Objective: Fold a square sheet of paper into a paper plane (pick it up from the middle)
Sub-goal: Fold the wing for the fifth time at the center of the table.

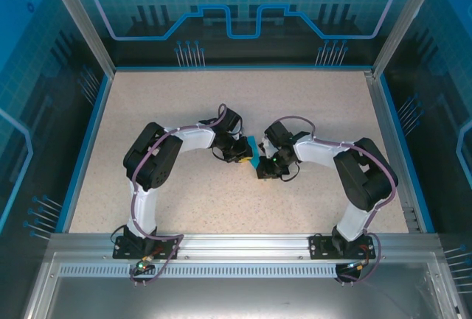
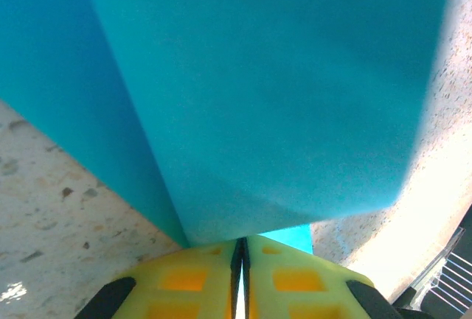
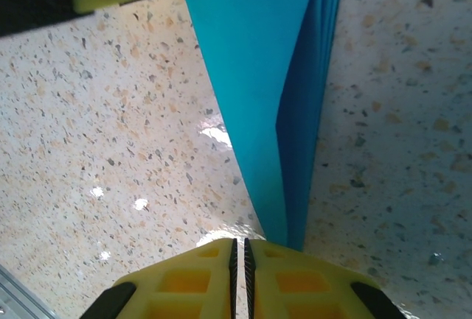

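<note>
Cyan paper plane point(image 2: 280, 98) — clamped in left gripper point(image 2: 240, 245)

Both arms elbow-out, wrists nearly meeting; left gripper point(image 2: 238, 245) clamped closed on the paper plane point(image 1: 253, 149), right gripper at its tip.
</note>
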### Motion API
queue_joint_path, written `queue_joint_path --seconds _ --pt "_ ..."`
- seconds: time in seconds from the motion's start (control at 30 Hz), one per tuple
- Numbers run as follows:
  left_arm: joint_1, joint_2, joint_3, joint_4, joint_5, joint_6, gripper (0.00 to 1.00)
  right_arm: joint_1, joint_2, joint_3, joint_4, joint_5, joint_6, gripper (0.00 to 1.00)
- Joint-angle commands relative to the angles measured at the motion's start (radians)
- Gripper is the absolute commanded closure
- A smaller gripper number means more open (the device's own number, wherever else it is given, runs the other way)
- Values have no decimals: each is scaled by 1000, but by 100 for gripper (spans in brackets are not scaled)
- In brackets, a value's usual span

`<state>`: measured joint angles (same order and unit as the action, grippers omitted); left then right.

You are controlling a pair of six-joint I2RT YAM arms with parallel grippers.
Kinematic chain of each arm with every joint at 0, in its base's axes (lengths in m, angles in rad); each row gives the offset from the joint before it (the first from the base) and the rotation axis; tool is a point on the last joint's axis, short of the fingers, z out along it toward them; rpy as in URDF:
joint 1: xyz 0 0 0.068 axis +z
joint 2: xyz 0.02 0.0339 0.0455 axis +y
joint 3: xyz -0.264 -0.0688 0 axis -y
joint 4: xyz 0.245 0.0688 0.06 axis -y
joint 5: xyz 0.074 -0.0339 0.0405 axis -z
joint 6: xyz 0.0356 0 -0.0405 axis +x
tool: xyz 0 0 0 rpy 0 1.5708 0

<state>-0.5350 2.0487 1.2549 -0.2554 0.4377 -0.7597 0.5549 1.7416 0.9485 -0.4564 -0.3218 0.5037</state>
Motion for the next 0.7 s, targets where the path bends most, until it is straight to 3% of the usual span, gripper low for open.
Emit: queue_joint_path --seconds 0.0,0.23,0.4,0.67 --pt "3 52 -2 -89 -90 2 87 -15 29 -37 -30 -12 -2 86" --pt "3 54 -3 -91 -91 4 87 -38 8 -60 -13 -49 -5 86" --pt "3 54 -3 -91 -90 3 87 -19 -57 23 -11 -68 -8 85" --pt "3 59 -2 -90 -82 3 87 -6 46 79 2 -45 -14 85"
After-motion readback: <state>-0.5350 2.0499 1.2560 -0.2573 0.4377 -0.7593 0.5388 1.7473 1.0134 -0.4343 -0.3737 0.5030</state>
